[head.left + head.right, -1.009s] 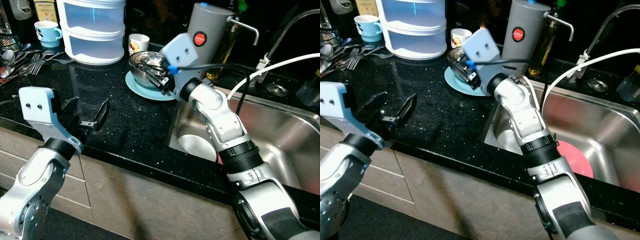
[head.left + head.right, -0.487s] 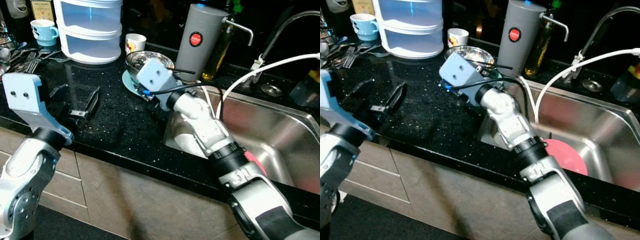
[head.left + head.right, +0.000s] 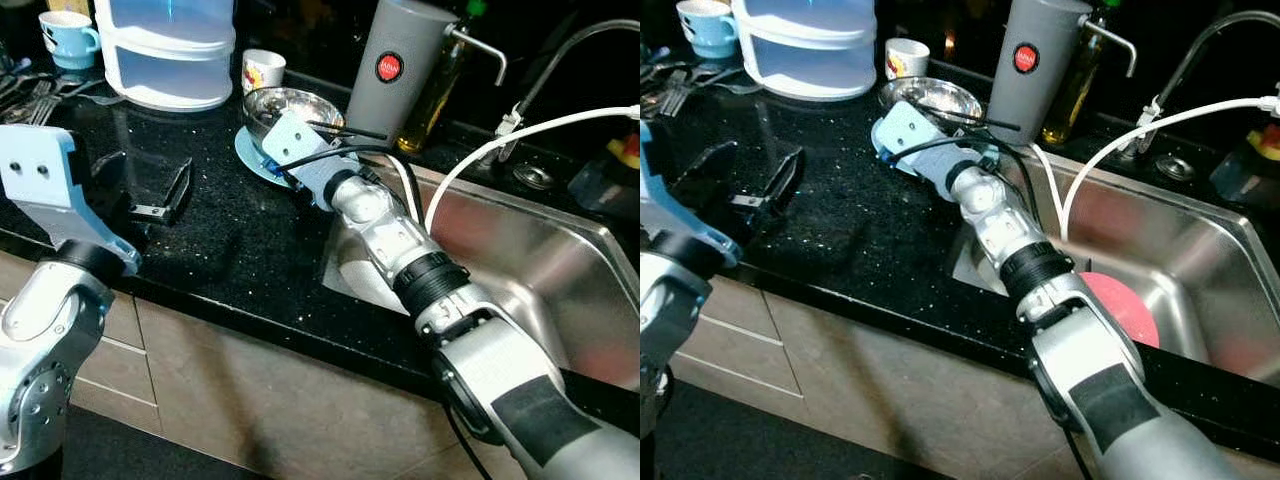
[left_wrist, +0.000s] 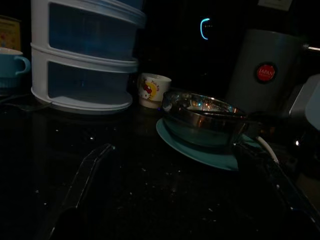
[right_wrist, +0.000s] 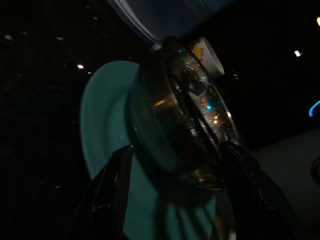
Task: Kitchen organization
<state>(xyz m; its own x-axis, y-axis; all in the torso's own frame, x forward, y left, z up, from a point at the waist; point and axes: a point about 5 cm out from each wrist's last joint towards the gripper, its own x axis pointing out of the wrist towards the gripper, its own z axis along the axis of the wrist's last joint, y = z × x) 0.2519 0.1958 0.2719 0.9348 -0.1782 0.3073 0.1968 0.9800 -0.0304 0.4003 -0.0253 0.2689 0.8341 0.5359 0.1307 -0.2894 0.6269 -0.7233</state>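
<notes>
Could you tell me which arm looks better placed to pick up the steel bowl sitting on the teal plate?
Probably the right. The right gripper is open at the steel bowl on the teal plate, its fingers either side of the bowl. The left gripper hovers open over bare counter, farther away.

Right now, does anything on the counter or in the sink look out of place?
A pink plate lies in the sink, and loose cutlery is scattered on the counter at far left. Nothing looks spilled or broken.
</notes>
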